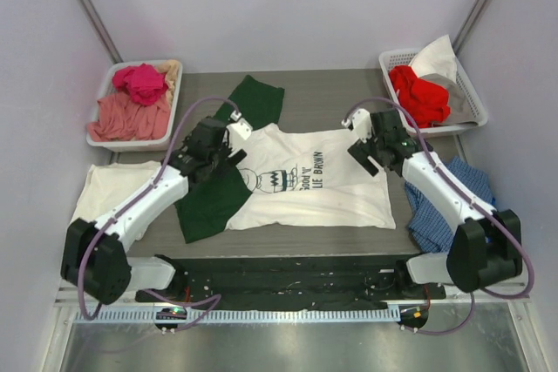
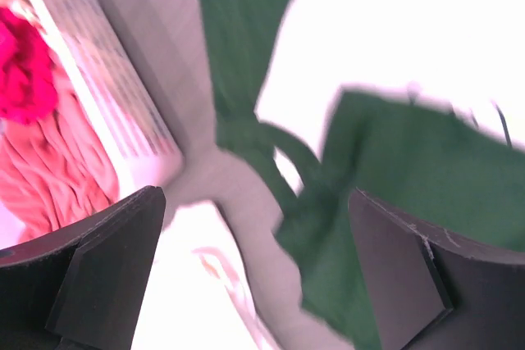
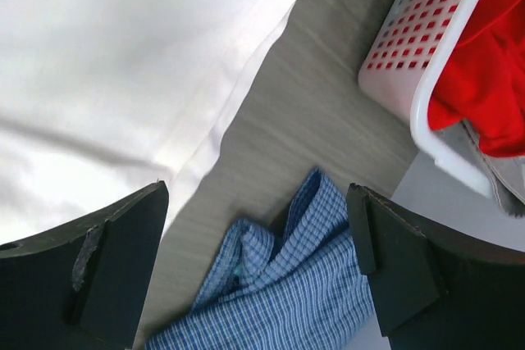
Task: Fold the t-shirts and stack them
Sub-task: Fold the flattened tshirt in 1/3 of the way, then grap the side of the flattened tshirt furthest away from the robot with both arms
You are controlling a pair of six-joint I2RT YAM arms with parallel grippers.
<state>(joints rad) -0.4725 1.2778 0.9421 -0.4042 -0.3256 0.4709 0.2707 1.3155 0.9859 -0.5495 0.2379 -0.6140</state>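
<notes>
White tee spread, folding not begun, no stack yet.
The printed white tee lies flat mid-table, with its dark green sleeves and collar at its 9 o'clock and the cream tee beyond. My left gripper and right gripper hover wide open, empty.

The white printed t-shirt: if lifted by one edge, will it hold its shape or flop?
Probably floppy: the white printed t-shirt lies flat with soft creases, so it would likely drape from any pinch point. Likely light, since it looks like thin cloth spread out. Its left side has the dark green sleeves and collar, so pushing may bunch them.
</notes>
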